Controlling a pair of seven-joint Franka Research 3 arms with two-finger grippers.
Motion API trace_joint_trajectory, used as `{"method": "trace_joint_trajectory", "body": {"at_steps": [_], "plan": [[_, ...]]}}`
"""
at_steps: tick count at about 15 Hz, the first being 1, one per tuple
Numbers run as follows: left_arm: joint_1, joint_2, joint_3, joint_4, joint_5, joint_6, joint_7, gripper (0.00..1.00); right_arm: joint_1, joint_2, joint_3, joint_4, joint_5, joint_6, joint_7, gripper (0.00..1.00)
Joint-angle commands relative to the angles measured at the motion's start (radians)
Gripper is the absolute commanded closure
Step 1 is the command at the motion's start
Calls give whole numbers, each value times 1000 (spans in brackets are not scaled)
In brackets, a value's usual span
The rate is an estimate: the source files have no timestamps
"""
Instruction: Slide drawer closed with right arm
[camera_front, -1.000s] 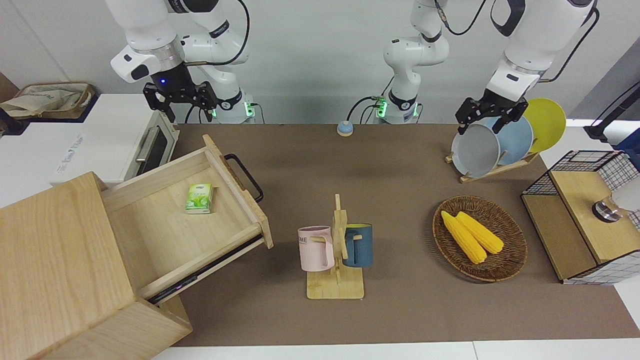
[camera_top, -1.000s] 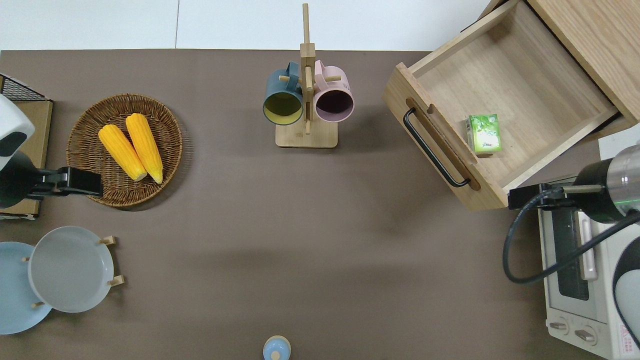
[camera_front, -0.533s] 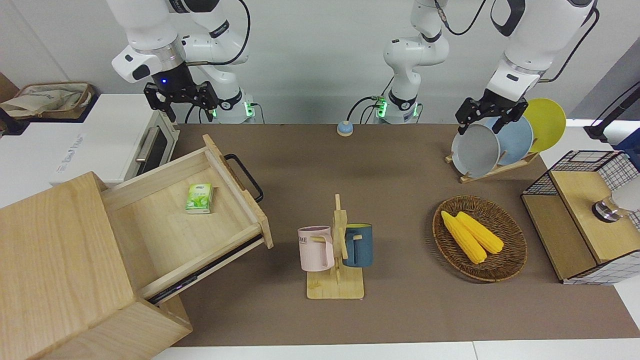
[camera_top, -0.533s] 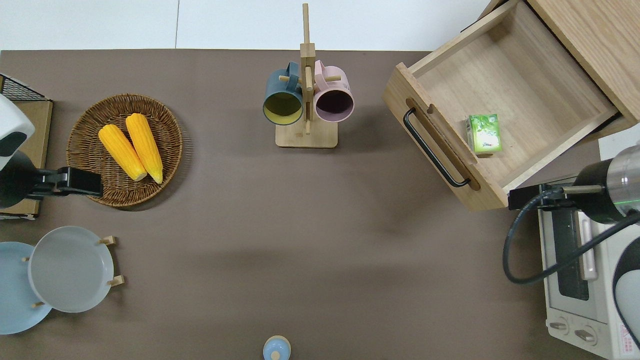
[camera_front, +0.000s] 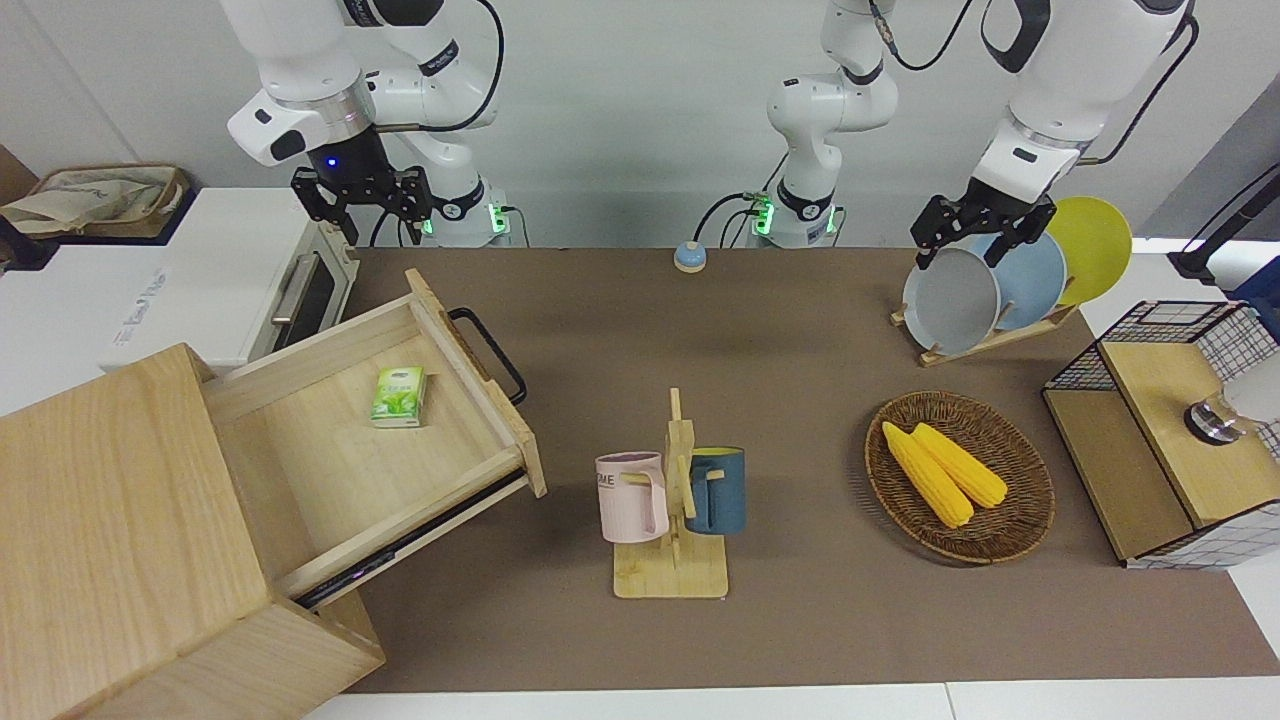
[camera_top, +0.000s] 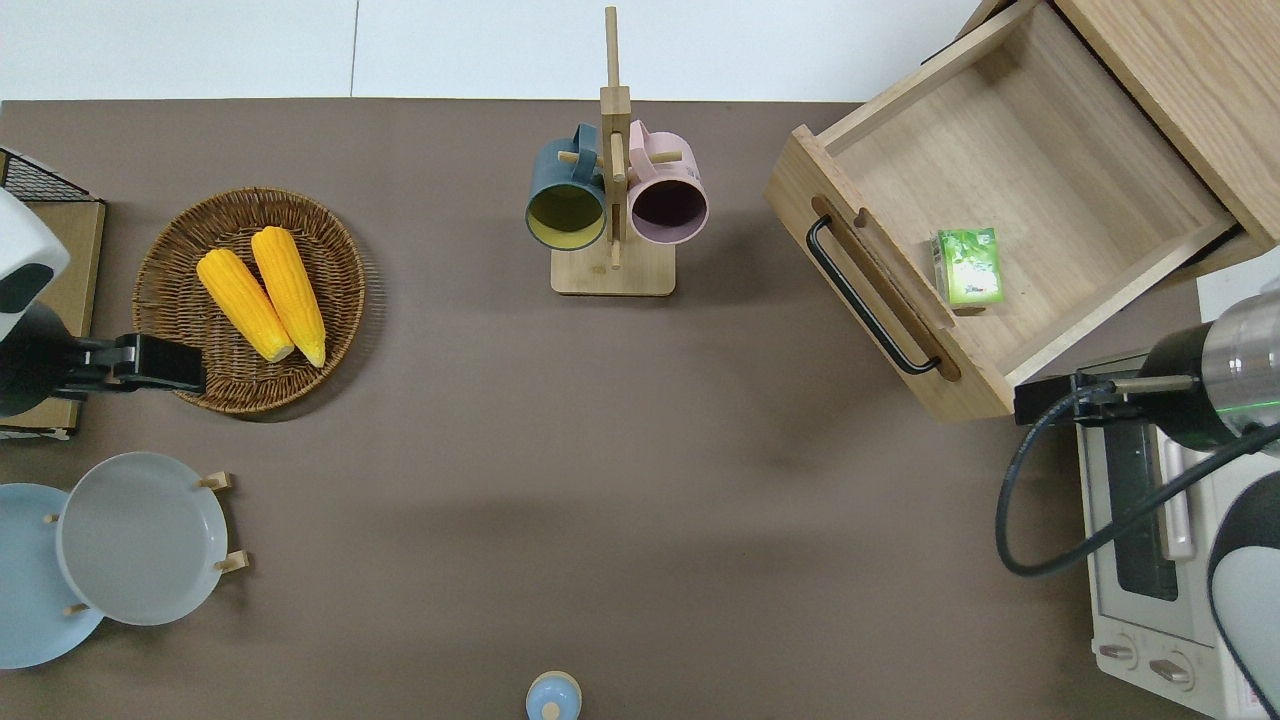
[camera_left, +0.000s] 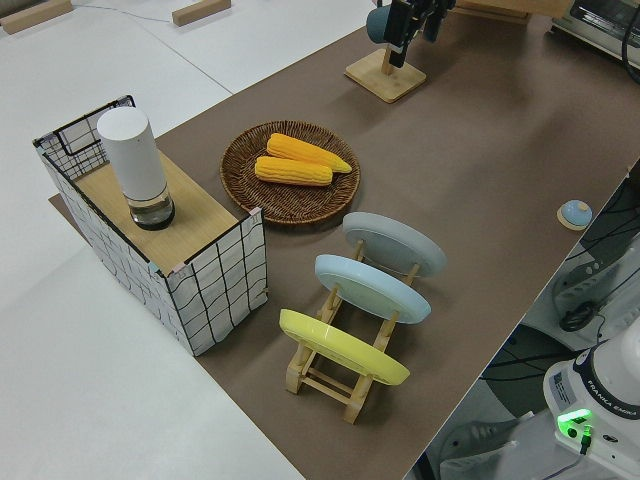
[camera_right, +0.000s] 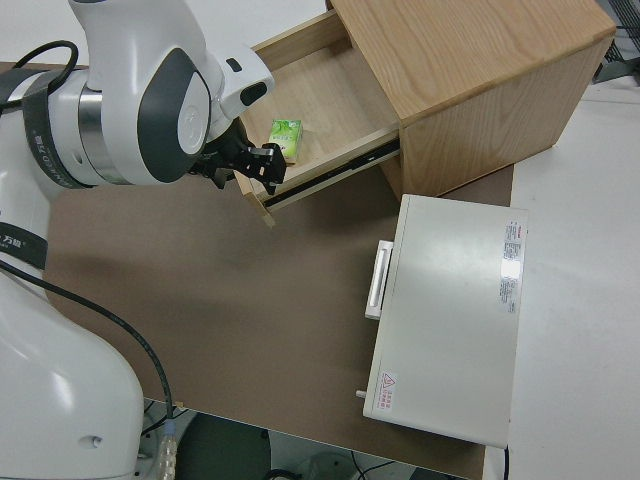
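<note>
The drawer (camera_front: 330, 450) (camera_top: 1040, 150) stands pulled far out of the pale wooden cabinet (camera_front: 110, 520) (camera_right: 470, 70). Its black bar handle (camera_front: 490, 355) (camera_top: 865, 295) faces the table's middle, and a small green box (camera_front: 399, 396) lies inside. The right arm's gripper (camera_front: 368, 218) (camera_top: 1040, 400) (camera_right: 250, 170) hangs open in the air, holding nothing. In the overhead view it is over the gap between the drawer's corner nearest the robots and the toaster oven. It touches neither the handle nor the drawer front. The left gripper (camera_front: 962, 250) is parked, open and holding nothing.
A white toaster oven (camera_front: 230, 270) (camera_top: 1150, 540) sits beside the drawer, nearer the robots. A mug rack (camera_front: 675, 510) with two mugs stands mid-table. A basket of corn (camera_front: 960, 475), a plate rack (camera_front: 990, 290) and a wire-mesh box (camera_front: 1170, 430) fill the left arm's end.
The right wrist has barely moved and its cable loop hangs much as before. The drawer and the left arm have not moved.
</note>
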Motion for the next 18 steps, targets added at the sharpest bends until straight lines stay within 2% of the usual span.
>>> {"method": "trace_joint_trajectory", "body": {"at_steps": [1,6,8,12,15,18], "plan": [[-5,-7,4,1,13,-5,5,2,6,-17,-6,-12,-17,-11,-7,594],[-5,-7,4,1,13,-5,6,5,6,-19,-1,-12,-23,-31,-5,741],[-5,-9,4,1,13,-5,6,5,7,-19,-1,-12,-20,-37,-2,749],[-6,-7,4,1,13,-5,5,5,24,-20,-6,-12,-5,-54,98,854],[-5,-7,4,1,13,-5,6,5,26,-20,-6,-12,-3,-71,107,956],[-5,-7,2,1,13,-5,6,2,26,-28,-3,-12,1,-73,177,961]]}}
